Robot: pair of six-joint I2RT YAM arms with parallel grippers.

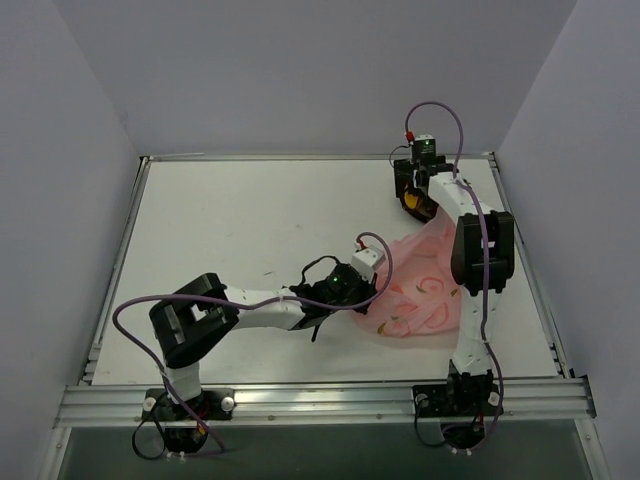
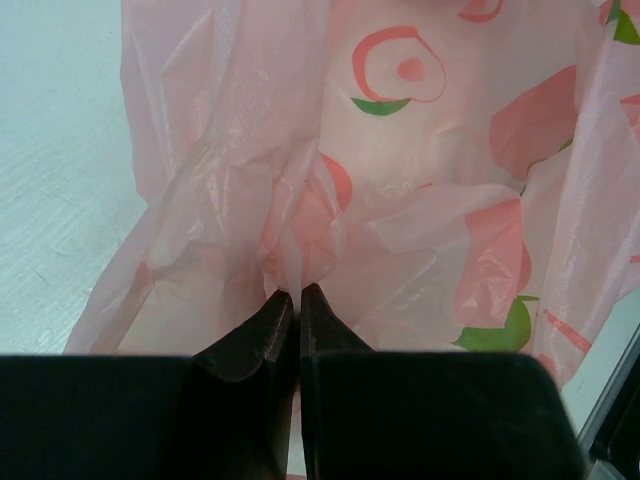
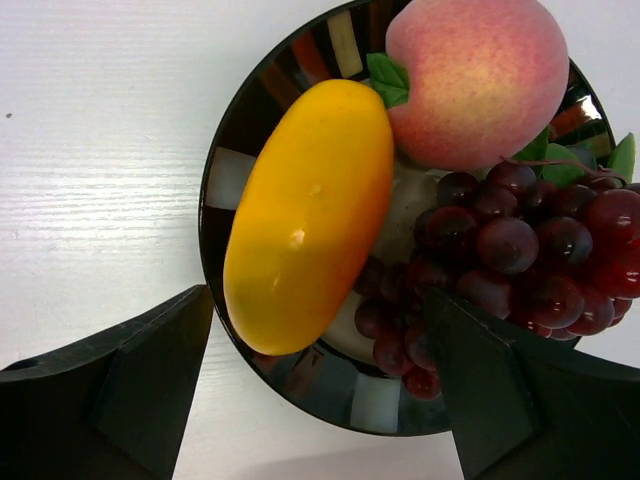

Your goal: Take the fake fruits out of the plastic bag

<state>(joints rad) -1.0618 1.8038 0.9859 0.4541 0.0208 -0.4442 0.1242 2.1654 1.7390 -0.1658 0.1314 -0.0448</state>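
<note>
The pink plastic bag (image 1: pixel 420 290) lies crumpled on the table right of centre. My left gripper (image 1: pixel 350 300) is shut on a pinched fold of the bag (image 2: pixel 300 240) at its left edge. My right gripper (image 1: pixel 418 195) is open at the back right, above the dark-rimmed plate (image 3: pixel 330 395). On the plate lie a yellow-orange fruit (image 3: pixel 310 215), a pink-orange peach (image 3: pixel 475 80) and a dark red grape cluster (image 3: pixel 510 260). The open jaws straddle the near rim of the plate, touching nothing. I see no fruit inside the bag.
The right arm's links (image 1: pixel 480 250) reach over the bag's right side. The table's raised rails (image 1: pixel 320 157) border the back and sides, with purple walls beyond.
</note>
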